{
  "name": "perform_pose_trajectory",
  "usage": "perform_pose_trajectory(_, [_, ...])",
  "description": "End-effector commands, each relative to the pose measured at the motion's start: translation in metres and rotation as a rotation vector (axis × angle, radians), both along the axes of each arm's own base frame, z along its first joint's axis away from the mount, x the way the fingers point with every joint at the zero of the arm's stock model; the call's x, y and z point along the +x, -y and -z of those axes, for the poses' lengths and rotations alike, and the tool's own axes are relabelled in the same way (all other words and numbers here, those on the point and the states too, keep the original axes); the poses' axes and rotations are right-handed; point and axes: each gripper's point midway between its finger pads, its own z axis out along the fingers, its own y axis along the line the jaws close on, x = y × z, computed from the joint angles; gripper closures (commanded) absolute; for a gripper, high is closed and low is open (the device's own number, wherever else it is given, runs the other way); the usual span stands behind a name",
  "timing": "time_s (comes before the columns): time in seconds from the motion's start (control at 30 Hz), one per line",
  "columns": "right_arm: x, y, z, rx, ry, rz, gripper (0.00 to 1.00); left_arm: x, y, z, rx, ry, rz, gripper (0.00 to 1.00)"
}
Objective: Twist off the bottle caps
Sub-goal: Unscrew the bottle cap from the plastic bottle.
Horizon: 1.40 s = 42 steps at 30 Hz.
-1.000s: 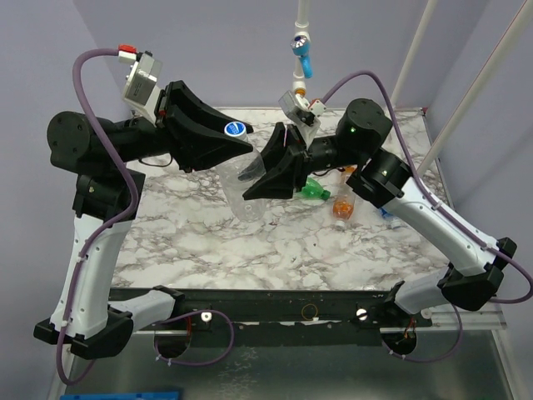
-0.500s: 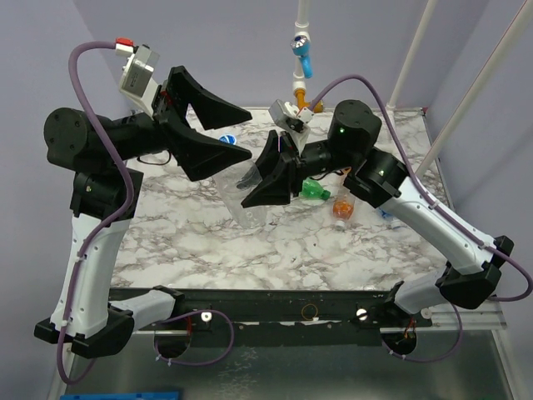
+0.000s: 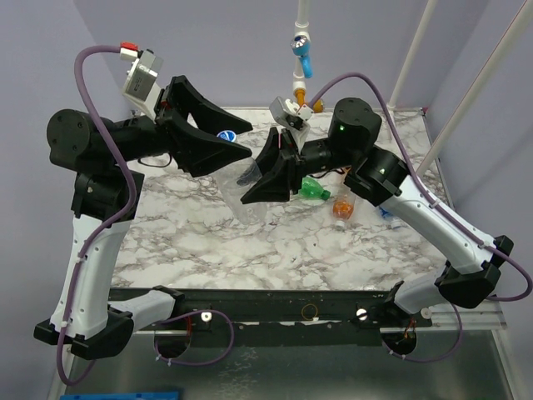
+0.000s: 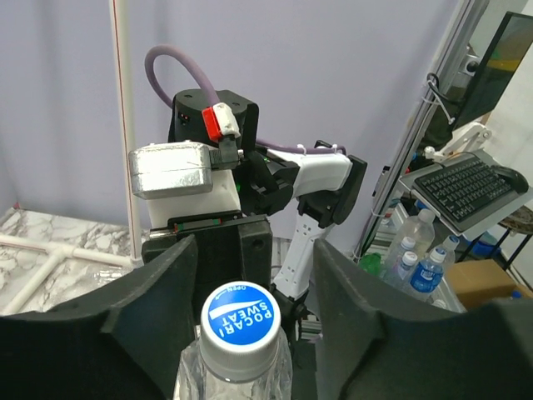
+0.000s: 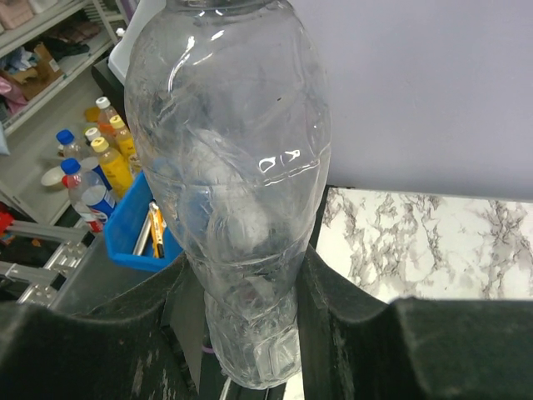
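The left gripper has released the blue cap, spread wide, and is narrowing around it again, not yet touching. The right gripper pinches the clear bottle above the tabletop. The cap remains seated: likely a re-grip for another turn.

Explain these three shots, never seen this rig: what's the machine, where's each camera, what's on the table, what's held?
Two robot arms are mounted on a dark frame in front of a marble table, each ending in a two-finger gripper. The wide shot looks down from above and behind them; the other two come from wrist cameras, so each shows its own fingers. The right gripper is clamped on a clear bottle. The left gripper stands open around that bottle's blue-and-white cap, not gripping it. A green bottle and an orange bottle lie on the table by the right arm.
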Motion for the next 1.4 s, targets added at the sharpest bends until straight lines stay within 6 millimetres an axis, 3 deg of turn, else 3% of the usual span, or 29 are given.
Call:
perform_pose_trajectory(0.0, [0.001, 0.0, -0.009, 0.015, 0.016, 0.021, 1.0, -0.009, -0.002, 0.005, 0.028, 0.034, 0.033, 0.48])
perform_pose_trajectory(0.3, [0.001, 0.002, -0.005, 0.006, 0.012, 0.029, 0.99, -0.007, -0.002, -0.001, 0.017, 0.049, 0.018, 0.73])
perform_pose_trajectory(0.43, [0.004, 0.003, -0.006, 0.01, 0.025, 0.051, 0.99, -0.01, -0.001, 0.003, 0.034, 0.055, 0.04, 1.0])
perform_pose_trajectory(0.47, [0.006, 0.003, -0.006, 0.011, 0.03, 0.067, 0.93, -0.011, -0.001, 0.003, 0.034, 0.057, 0.041, 1.0])
perform_pose_trajectory(0.53, [0.009, 0.004, -0.009, 0.024, 0.04, 0.095, 0.54, -0.01, -0.001, 0.004, 0.04, 0.052, 0.049, 1.0])
perform_pose_trajectory(0.6, [0.008, 0.005, -0.018, 0.053, 0.047, 0.099, 0.22, -0.01, 0.0, 0.006, 0.045, 0.044, 0.056, 1.0])
perform_pose_trajectory(0.67, [0.006, 0.005, -0.033, 0.101, 0.055, 0.089, 0.04, -0.008, 0.0, 0.009, 0.048, 0.039, 0.059, 1.0])
perform_pose_trajectory(0.7, [0.005, 0.004, -0.041, 0.129, 0.062, 0.084, 0.01, -0.007, 0.001, 0.01, 0.048, 0.035, 0.06, 1.0])
perform_pose_trajectory(0.87, [0.001, -0.005, -0.058, 0.189, 0.046, 0.007, 0.0, -0.006, 0.0, 0.006, 0.033, 0.045, 0.047, 1.0])
perform_pose_trajectory(1.17, [-0.012, -0.013, -0.058, 0.251, -0.064, -0.15, 0.01, -0.008, 0.0, 0.009, 0.031, 0.058, 0.05, 1.0])
perform_pose_trajectory(1.37, [-0.012, -0.019, -0.049, 0.23, -0.121, -0.2, 0.2, -0.01, -0.001, 0.009, 0.031, 0.07, 0.053, 1.0])
